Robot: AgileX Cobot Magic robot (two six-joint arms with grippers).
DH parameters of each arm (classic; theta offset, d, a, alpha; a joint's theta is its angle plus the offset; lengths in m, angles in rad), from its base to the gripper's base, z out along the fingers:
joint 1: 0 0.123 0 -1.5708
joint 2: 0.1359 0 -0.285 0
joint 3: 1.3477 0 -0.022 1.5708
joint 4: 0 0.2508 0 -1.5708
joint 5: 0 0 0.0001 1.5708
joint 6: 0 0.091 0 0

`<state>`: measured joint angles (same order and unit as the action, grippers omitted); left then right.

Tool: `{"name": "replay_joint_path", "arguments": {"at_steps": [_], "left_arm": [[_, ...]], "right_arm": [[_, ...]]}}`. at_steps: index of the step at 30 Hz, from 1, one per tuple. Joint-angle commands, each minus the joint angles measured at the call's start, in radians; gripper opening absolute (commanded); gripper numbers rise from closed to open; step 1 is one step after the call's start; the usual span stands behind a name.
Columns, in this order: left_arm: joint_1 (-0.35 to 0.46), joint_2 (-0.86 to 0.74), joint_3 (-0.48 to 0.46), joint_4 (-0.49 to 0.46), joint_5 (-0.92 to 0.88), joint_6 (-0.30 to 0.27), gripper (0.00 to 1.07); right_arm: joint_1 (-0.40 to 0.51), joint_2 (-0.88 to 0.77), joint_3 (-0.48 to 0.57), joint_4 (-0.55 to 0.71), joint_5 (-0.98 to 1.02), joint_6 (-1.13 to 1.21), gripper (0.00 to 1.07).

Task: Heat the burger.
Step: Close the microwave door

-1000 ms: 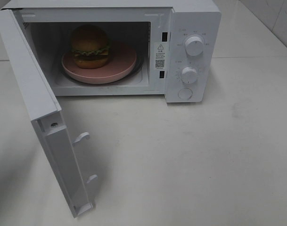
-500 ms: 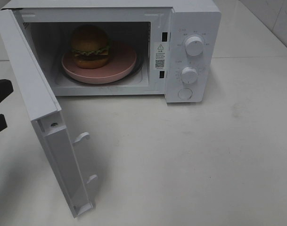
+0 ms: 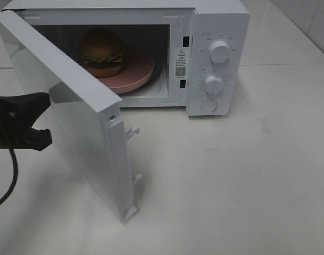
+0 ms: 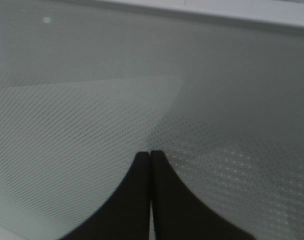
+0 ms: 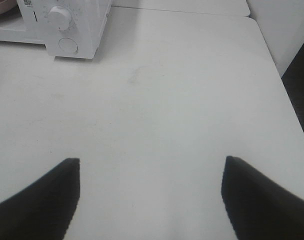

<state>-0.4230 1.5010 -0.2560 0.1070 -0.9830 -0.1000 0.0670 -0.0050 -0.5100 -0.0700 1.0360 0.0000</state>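
Left wrist view is showing my left gripper point(image 4: 151, 156) with its two dark fingers pressed together on nothing, their tips right at the dotted mesh of the microwave door point(image 3: 71, 106); whether they are truly touching the pane I am not able to tell. From the high camera, the burger point(image 3: 101, 52) is already sitting on the pink plate point(image 3: 140, 71) inside the white microwave point(image 3: 220, 21), toward the cavity's left side, so I am judging the loading as done. The door is standing roughly half open, with its two latch hooks point(image 3: 132, 132) well clear of the frame, so I am reckoning that shutting it and then setting the upper knob point(image 3: 219, 53) and the lower knob point(image 3: 214, 84) are what is left. My right gripper point(image 5: 151, 161) is hanging with its fingers spread wide and empty over the bare table point(image 5: 191, 100), well apart from the controls. The bun is looking glossy and domed, with a frilled green edge over a dark patty; the plate is flat, round and matte. The door is a smooth, hard slab with a speckled window, the knobs are small ribbed rounds, and the tabletop is pale and faintly scuffed.
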Motion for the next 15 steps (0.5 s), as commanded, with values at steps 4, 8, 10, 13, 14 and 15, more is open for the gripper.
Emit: {"name": "replay_joint_path", "arguments": {"at_steps": [4,8,10,13,14,15], "left_arm": [[-0.133,0.066,-0.087,-0.144,-0.02,0.054,0.0],[-0.208,0.109,-0.146,-0.242,-0.018,0.11,0.0],[-0.248,0.146,-0.196,-0.291,-0.017,0.124,0.0],[-0.279,0.178,-0.245,-0.336,-0.013,0.127,0.0],[-0.279,0.178,-0.245,-0.336,-0.013,0.127,0.0],[-0.289,0.189,-0.265,-0.355,-0.011,0.137,0.0]], "right_arm": [[-0.006,-0.026,0.004,0.002,-0.007,0.0,0.76],[-0.006,-0.026,0.004,0.002,-0.007,0.0,0.76],[-0.006,-0.026,0.004,0.002,-0.007,0.0,0.76],[-0.006,-0.026,0.004,0.002,-0.007,0.0,0.76],[-0.006,-0.026,0.004,0.002,-0.007,0.0,0.76],[-0.006,-0.026,0.004,0.002,-0.007,0.0,0.76]]}}
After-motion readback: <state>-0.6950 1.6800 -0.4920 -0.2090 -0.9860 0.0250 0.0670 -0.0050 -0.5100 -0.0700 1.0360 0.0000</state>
